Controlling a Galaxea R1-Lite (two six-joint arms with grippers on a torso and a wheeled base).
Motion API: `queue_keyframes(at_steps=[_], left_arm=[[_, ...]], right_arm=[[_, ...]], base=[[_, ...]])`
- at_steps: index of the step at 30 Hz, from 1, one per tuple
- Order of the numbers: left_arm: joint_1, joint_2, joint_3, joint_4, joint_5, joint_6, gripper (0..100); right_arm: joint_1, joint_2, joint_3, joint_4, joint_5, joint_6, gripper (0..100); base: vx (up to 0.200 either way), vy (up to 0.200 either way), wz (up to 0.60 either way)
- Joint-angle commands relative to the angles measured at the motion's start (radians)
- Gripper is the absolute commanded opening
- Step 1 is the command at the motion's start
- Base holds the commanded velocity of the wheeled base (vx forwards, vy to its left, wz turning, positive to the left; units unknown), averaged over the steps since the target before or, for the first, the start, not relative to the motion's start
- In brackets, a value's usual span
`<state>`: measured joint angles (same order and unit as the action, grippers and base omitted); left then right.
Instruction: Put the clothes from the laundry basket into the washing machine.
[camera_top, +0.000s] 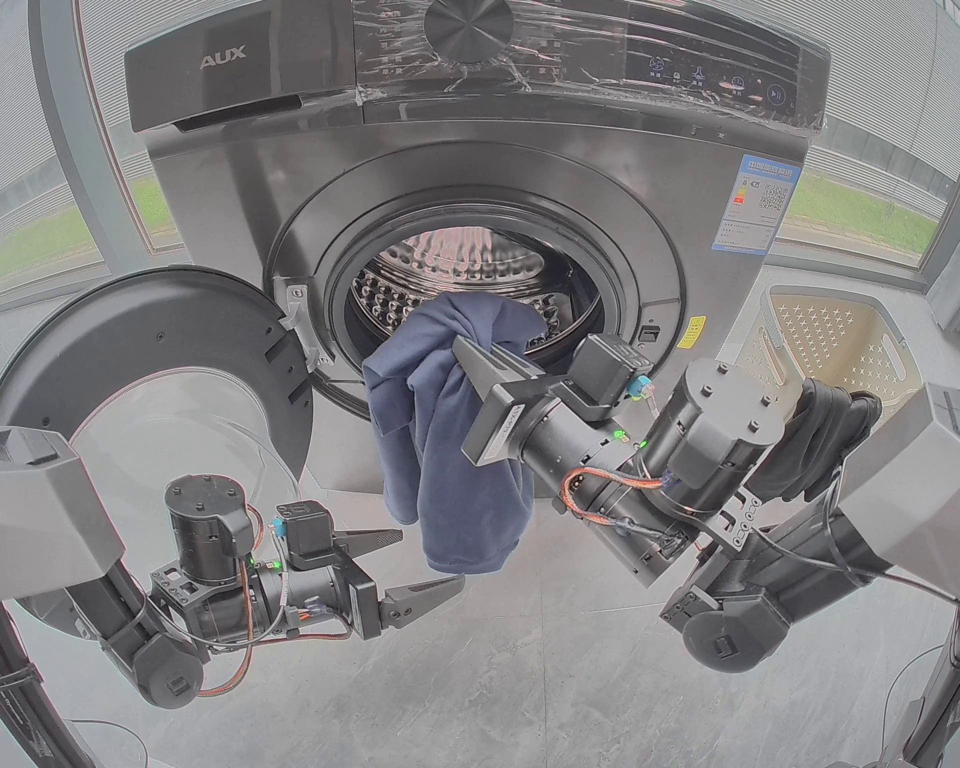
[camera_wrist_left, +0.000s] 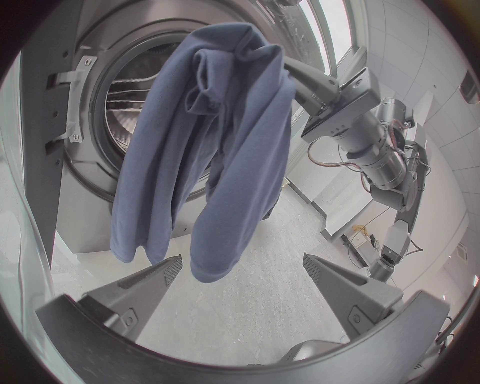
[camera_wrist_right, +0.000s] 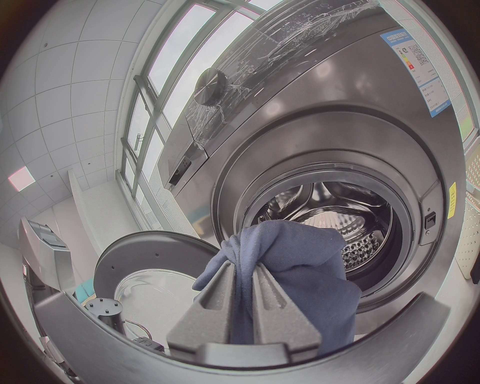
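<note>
We face a dark grey washing machine (camera_top: 250, 180) standing on a pale grey marbled floor (camera_top: 520, 660), with tall windows (camera_top: 880, 150) behind it. Its round door (camera_top: 150, 340) is swung wide open to our left, leaving the steel drum (camera_top: 450, 260) exposed. A cream laundry basket (camera_top: 800, 296) sits to the right of the machine. The right gripper (camera_top: 462, 352) is clamped shut on a blue garment (camera_top: 450, 450), which hangs just in front of the drum's mouth, its hem dangling free above the floor. The left gripper (camera_top: 425, 562) sits low, near that hem, with its fingers spread apart and holding nothing. Bare floor lies open below both arms, between the door's edge and the basket.
</note>
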<state>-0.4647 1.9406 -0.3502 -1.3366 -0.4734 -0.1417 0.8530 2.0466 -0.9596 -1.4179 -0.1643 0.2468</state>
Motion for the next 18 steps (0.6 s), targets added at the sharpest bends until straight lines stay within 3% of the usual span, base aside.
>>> queue_keyframes(at_steps=[1,18], left_arm=[[0.001,0.027,-0.01,0.0,0.004,-0.001,100],[-0.003,0.196,-0.133,-0.064,-0.002,0.004,100]], right_arm=[[0.009,-0.002,-0.001,-0.001,0.0,0.0,0],[0.031,-0.003,0.001,0.0,-0.001,-0.024,0]], base=[[0.0,0.0,0.0],[0.0,0.0,0.0]])
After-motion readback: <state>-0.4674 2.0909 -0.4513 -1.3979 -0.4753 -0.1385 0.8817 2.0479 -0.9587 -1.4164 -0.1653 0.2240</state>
